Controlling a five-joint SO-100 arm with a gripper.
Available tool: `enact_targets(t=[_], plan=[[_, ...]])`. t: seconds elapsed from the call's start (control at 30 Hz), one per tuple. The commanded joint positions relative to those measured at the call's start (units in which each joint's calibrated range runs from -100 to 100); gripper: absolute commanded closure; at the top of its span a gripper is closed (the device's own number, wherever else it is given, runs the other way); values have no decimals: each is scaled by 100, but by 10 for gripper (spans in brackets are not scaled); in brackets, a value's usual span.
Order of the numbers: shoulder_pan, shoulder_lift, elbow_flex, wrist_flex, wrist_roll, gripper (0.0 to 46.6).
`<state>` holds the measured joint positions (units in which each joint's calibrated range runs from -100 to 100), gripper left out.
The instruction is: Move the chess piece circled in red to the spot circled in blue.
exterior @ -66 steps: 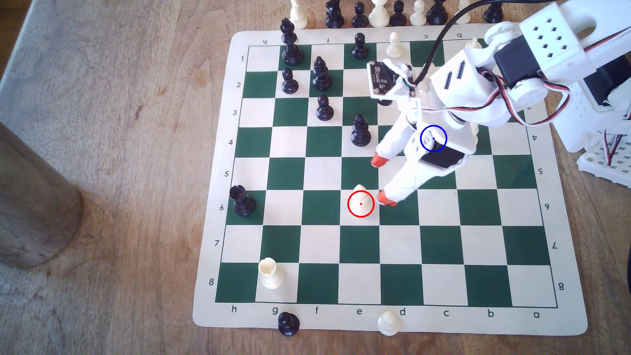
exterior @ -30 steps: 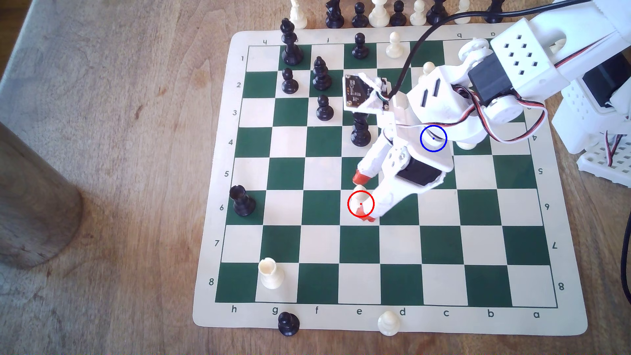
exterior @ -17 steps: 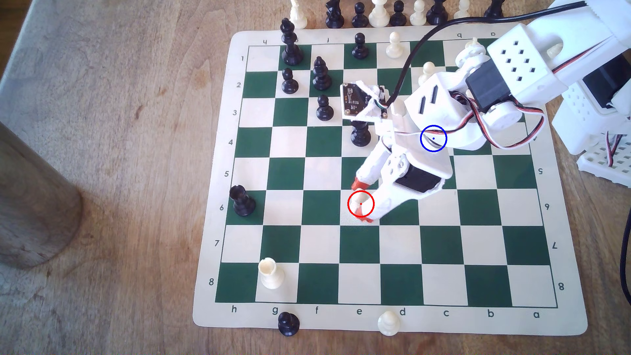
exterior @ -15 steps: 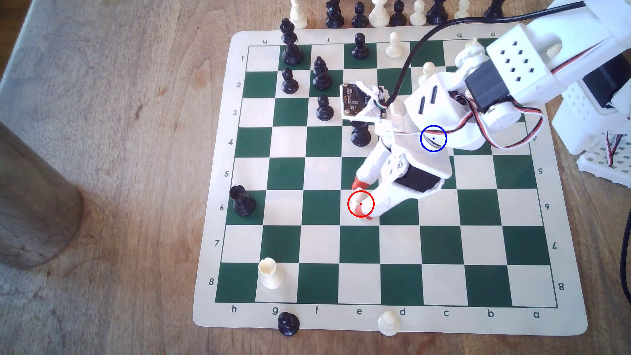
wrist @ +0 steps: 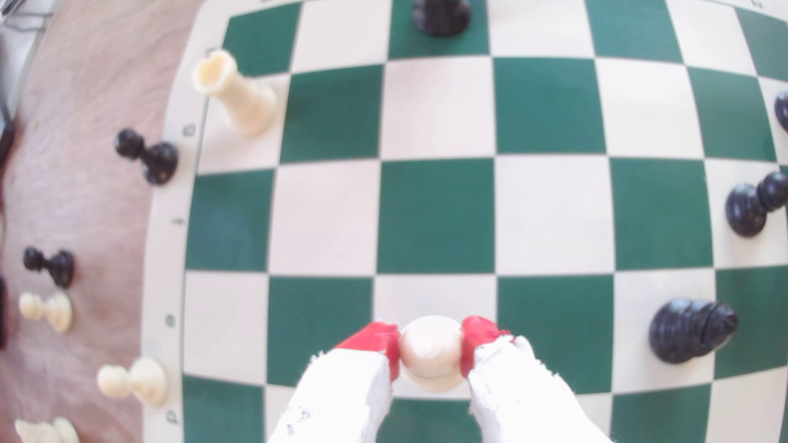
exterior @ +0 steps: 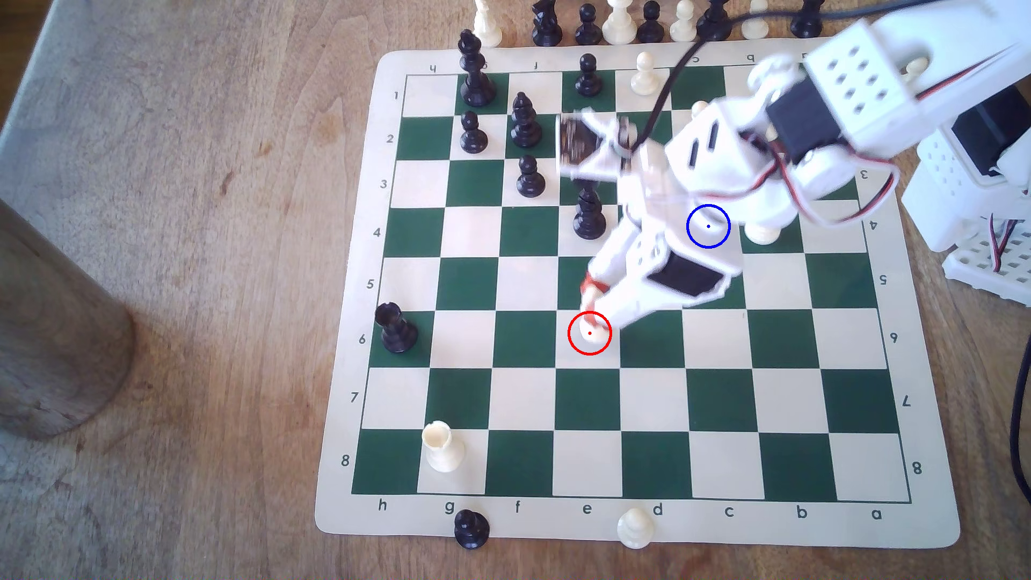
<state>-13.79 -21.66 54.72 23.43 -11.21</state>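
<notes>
Wrist view shows the end effector (wrist: pixel 430 351) clamped on the cream bishop's (wrist: pixel 431 349) domed head, low centre of frame; light, smooth, slippery plastic, likely safer gripped lower, at the neck.

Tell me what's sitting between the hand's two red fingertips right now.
The cream bishop circled in red sits there, its rounded top pinched on both sides by the red fingertips of the hand, as the wrist view shows.
</notes>
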Motion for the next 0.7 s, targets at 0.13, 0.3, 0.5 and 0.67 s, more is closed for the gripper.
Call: enact_targets(t=[0.13,0.3,0.5,0.67], plan=[[640,-1900,-286,1073,68,464],[1101,-2410,348,1220,147,464],[1406,-2724,947,1286,225,464],[1485,-2927,1482,1392,327,464]])
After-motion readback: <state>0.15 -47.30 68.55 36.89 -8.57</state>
